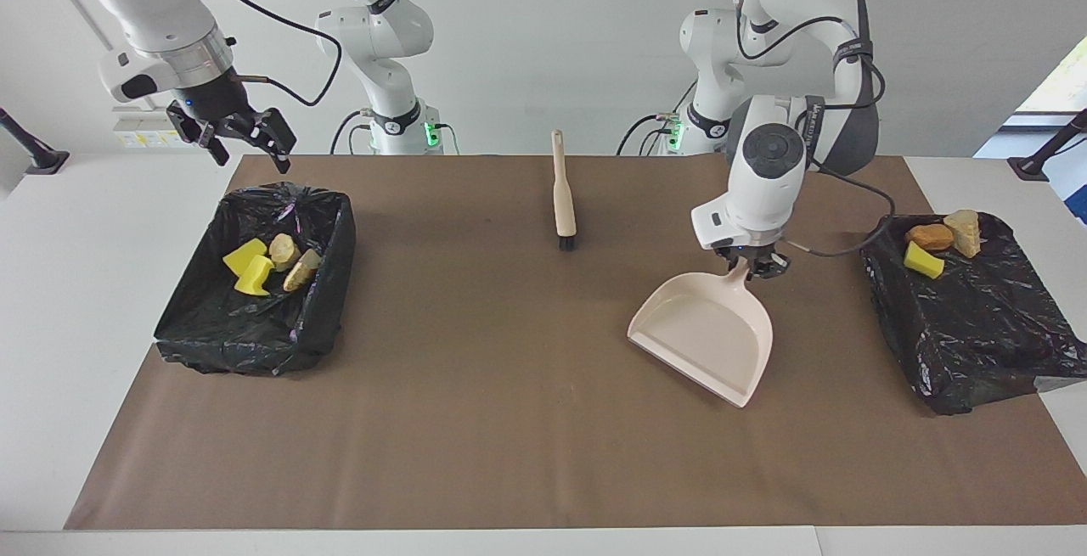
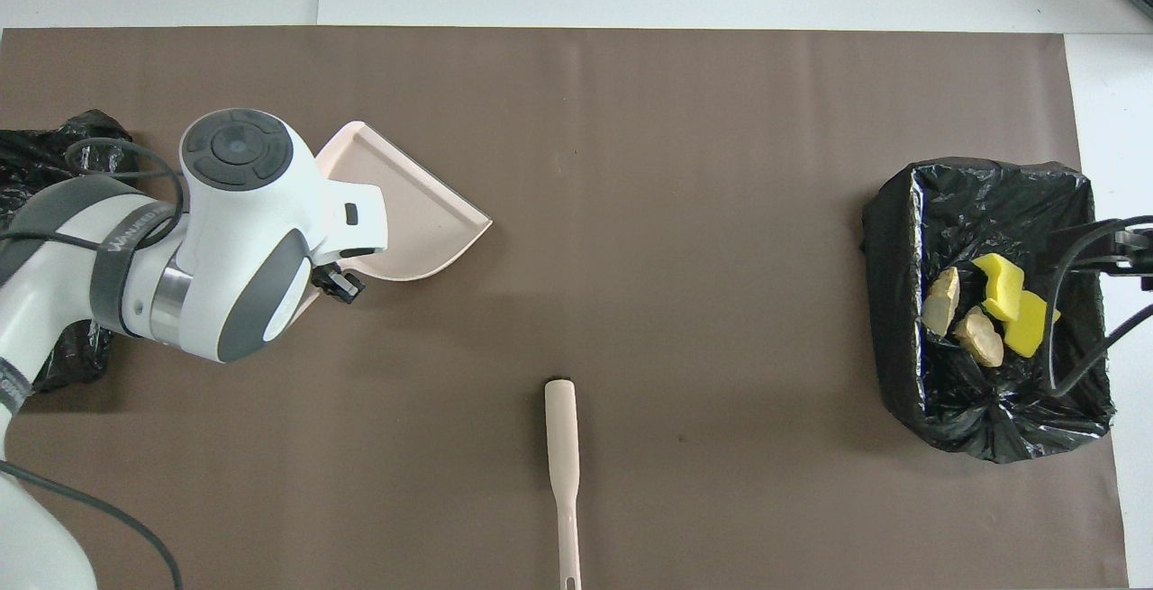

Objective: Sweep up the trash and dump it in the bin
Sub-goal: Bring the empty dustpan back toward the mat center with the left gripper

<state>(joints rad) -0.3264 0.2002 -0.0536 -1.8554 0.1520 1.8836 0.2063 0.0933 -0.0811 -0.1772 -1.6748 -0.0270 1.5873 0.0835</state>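
Our brown-covered worktop (image 1: 509,420) looks swept clean. Two black-lined bins hold all the trash: one (image 1: 255,293) beneath our released right pincer (image 1: 242,133) holds four scraps (image 1: 270,263), the other (image 1: 968,318) three (image 1: 938,242). Our left pincer (image 1: 751,267), clenched on the empty pink dustpan (image 1: 709,335), just has to set it down.

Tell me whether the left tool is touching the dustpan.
Touching. The facing view shows the left tool shut on the handle of the pink dustpan, over the brown mat.
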